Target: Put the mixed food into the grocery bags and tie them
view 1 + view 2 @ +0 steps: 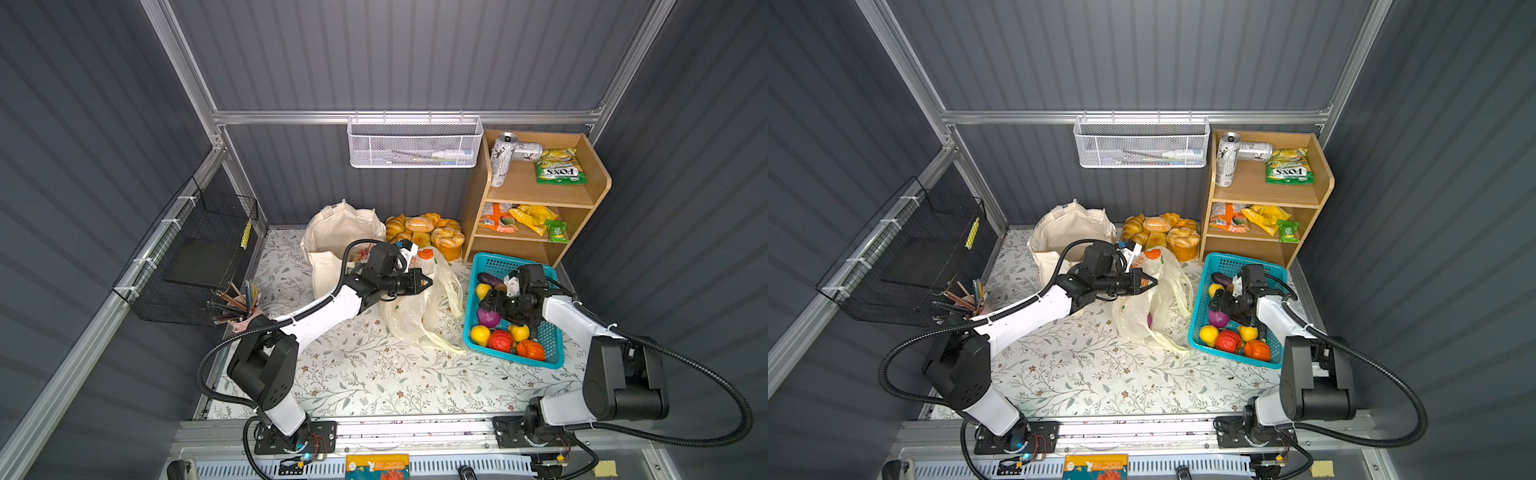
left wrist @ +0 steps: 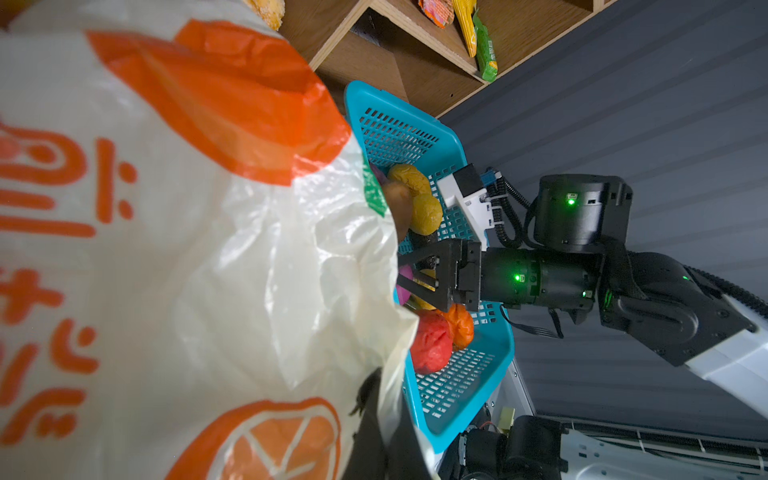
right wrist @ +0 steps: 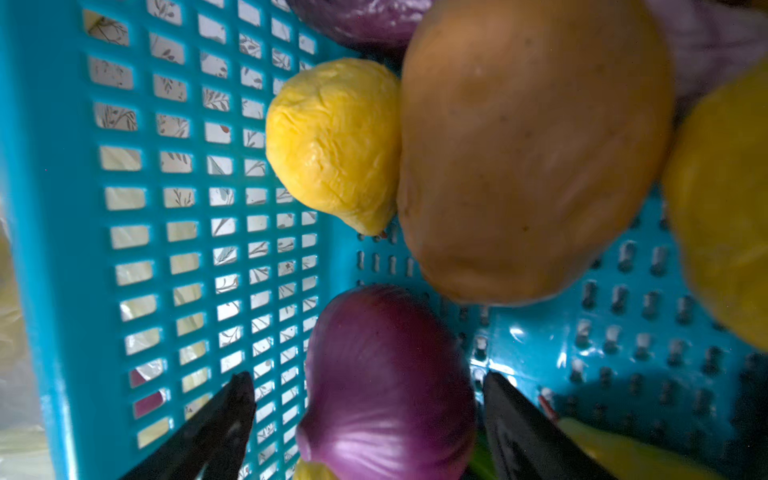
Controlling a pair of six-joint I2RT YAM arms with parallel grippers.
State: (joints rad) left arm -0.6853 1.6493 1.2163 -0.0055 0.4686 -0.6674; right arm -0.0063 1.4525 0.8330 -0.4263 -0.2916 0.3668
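Purple toy onion (image 3: 386, 353) in turquoise plastic basket (image 3: 62, 208) is straddled by open right end effector (image 3: 368, 380); cream translucent plastic bag (image 1: 415, 309) is pinched by left end effector (image 1: 428, 284).

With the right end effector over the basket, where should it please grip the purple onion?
Probably across its round middle, from above: the purple onion lies between the right end effector's open fingers, sides clear, a potato crowding its far end.
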